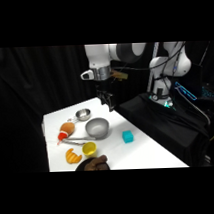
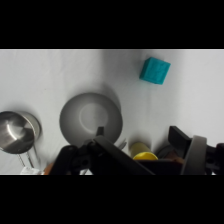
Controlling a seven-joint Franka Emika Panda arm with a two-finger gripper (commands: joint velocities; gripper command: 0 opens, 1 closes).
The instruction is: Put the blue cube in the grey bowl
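I am watching the end effector (image 1: 107, 101) hanging above the far edge of the surface (image 1: 146, 153), in the upper middle of the side view, gripping nothing. It is open, as the wrist view shows.

The cube (image 1: 128, 137) is sitting on the surface right of centre in the side view, below and to the right of the end effector and well apart from it. In the wrist view the cube (image 2: 154, 70) is lying in the upper right of the frame, on bare surface, above the black linkage at the bottom edge.

The grey bowl (image 1: 97, 128) is resting left of the cube in the side view, almost directly below the end effector. In the wrist view the grey bowl (image 2: 91, 119) is sitting at centre, just above the linkage, with the cube up and to its right, clearly apart from it.

A silver bowl (image 1: 83, 115) is standing at the upper left of the grey bowl; in the wrist view the silver bowl (image 2: 19, 131) is showing at the left edge. A yellow cup (image 1: 89, 148) is standing below the grey bowl, and an orange object (image 1: 66, 129) is lying to its left. A brown object (image 1: 94, 164) is showing at the bottom edge of the side view.
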